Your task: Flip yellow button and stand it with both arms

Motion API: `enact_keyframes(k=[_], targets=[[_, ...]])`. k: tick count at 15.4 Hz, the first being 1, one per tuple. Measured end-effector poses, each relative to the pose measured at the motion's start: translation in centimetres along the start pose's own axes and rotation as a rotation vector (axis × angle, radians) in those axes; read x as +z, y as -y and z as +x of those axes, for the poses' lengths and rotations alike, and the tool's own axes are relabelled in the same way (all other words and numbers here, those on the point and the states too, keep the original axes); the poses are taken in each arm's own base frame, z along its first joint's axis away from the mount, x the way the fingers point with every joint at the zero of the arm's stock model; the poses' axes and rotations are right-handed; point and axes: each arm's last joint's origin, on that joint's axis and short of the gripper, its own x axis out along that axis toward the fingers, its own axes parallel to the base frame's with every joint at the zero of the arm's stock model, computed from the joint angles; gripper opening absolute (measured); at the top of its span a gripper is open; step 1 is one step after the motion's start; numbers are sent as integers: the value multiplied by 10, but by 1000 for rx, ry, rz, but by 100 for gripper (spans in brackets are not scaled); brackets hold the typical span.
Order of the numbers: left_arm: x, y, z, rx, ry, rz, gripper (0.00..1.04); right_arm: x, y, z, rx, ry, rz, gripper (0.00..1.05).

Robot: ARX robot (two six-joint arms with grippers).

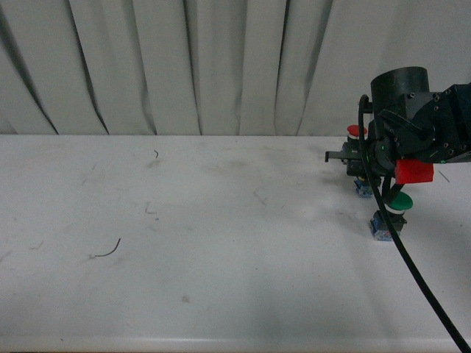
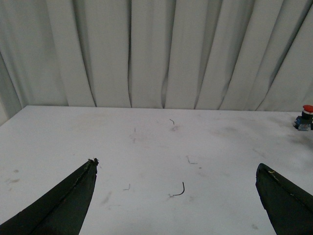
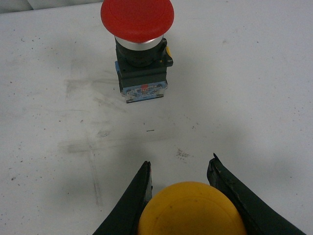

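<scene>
The yellow button point(image 3: 191, 210) shows only its round yellow cap in the right wrist view, held between the two dark fingers point(image 3: 132, 200). My right gripper point(image 3: 181, 169) is shut on it, low over the white table. In the front view this gripper point(image 1: 360, 168) sits at the far right of the table on a black arm with a red patch point(image 1: 413, 172), and the yellow cap is hidden behind it. My left gripper point(image 2: 177, 163) is open and empty, its fingers point(image 2: 73, 196) wide apart above the bare table. The left arm is out of the front view.
A red-capped button point(image 3: 138, 29) stands upright just ahead of my right gripper; it also shows in the front view point(image 1: 356, 131) and far right in the left wrist view point(image 2: 305, 117). A green-capped button point(image 1: 401, 200) stands nearer, under the right arm. A white curtain point(image 1: 221, 66) hangs behind the table.
</scene>
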Motion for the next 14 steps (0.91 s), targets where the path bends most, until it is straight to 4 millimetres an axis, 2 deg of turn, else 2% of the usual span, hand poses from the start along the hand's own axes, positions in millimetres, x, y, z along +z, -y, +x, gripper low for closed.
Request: enact_keyframes(k=[2,4,6,8,14], targets=[[0,0,0,0,0,0,98,0,0,0,1,2,-4,34],[0,0,0,0,0,0,98,0,0,0,1,5,-6,56],[0,0,0,0,0,0,98,1,0,0,8,13,-4,100],[0,0,0,0,0,0,98,2,0,0,9,16,-5,97],[0,0,0,1,0,0,98,5,0,-3,44,29,-6,98]])
